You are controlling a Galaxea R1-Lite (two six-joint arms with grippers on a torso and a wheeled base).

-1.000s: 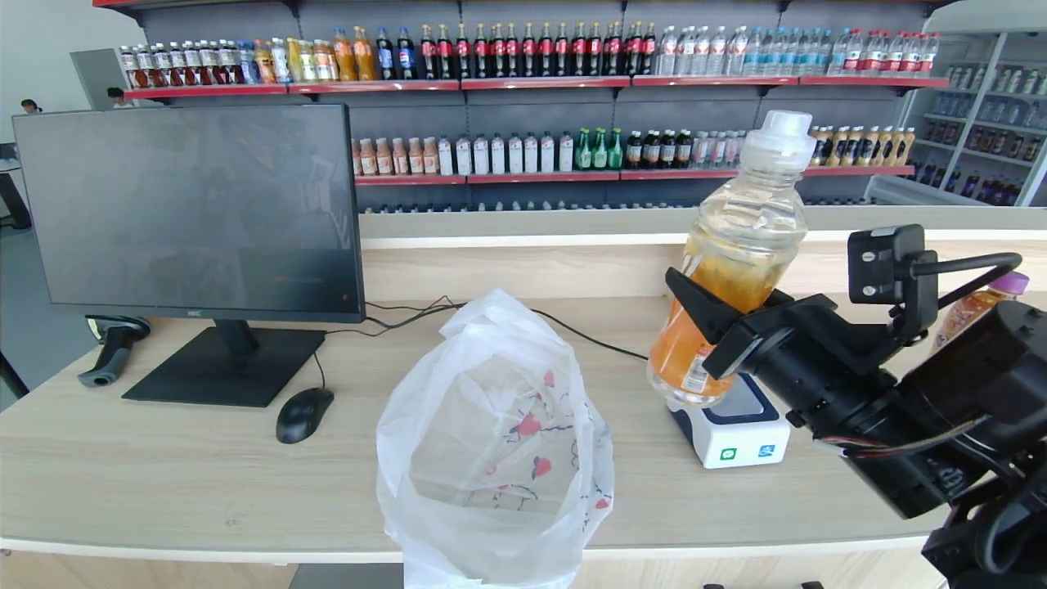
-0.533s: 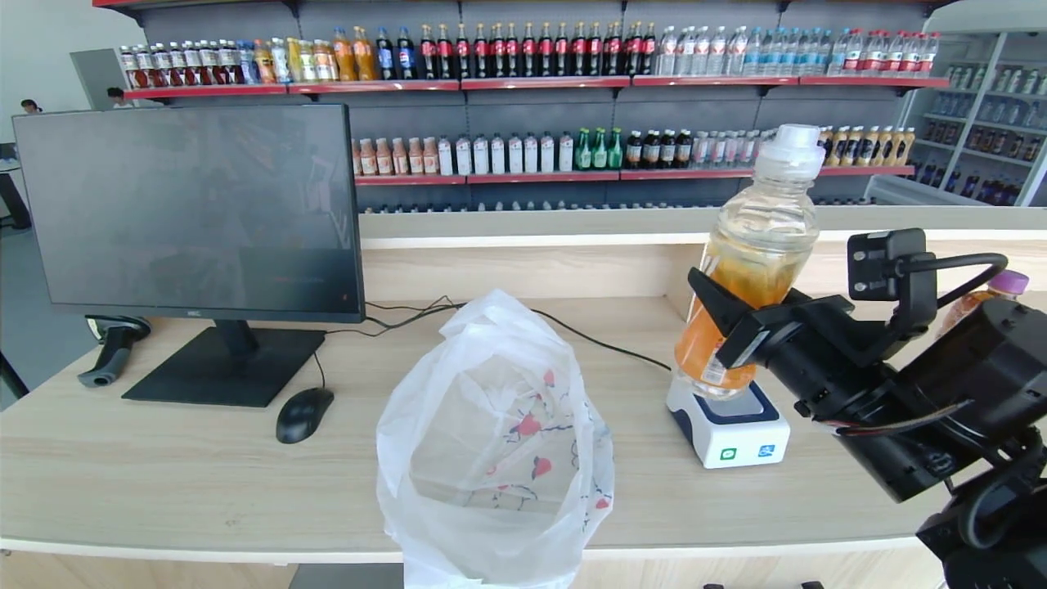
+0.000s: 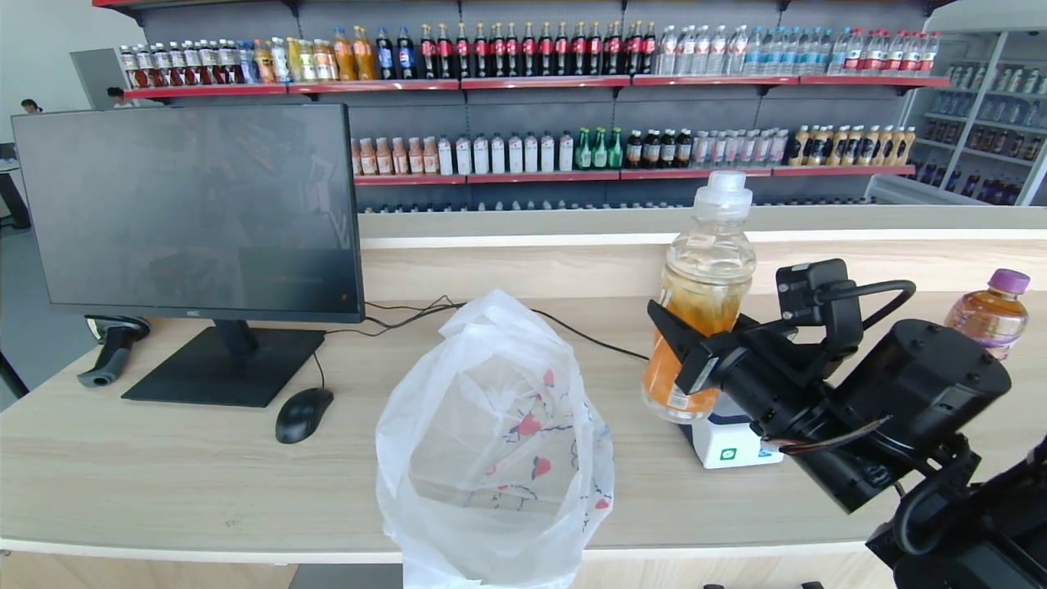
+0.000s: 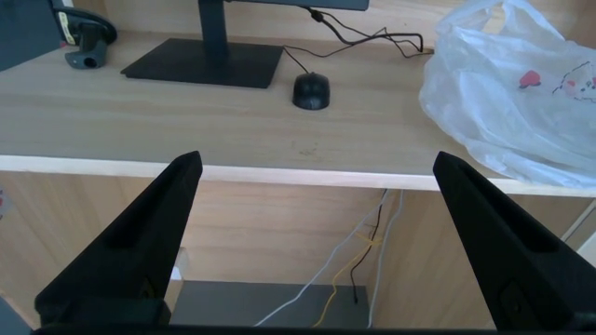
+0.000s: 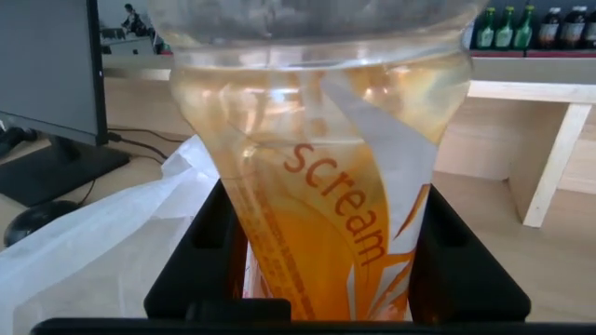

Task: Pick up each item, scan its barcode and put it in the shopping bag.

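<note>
The right gripper (image 3: 685, 350) clenches the orange drink bottle (image 3: 702, 286), near upright, just above the white scanner (image 3: 730, 443). The shopping bag (image 3: 491, 442) stands left of the scanner. The left gripper (image 4: 317, 237) hangs farther left, above the counter's (image 4: 233, 112) edge, jaws spread wide.

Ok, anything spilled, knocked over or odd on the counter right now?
Nothing stands out. The orange drink bottle leans slightly in the right gripper at the scanner, capped and intact. The shopping bag stands open, and the second bottle is upright.
</note>
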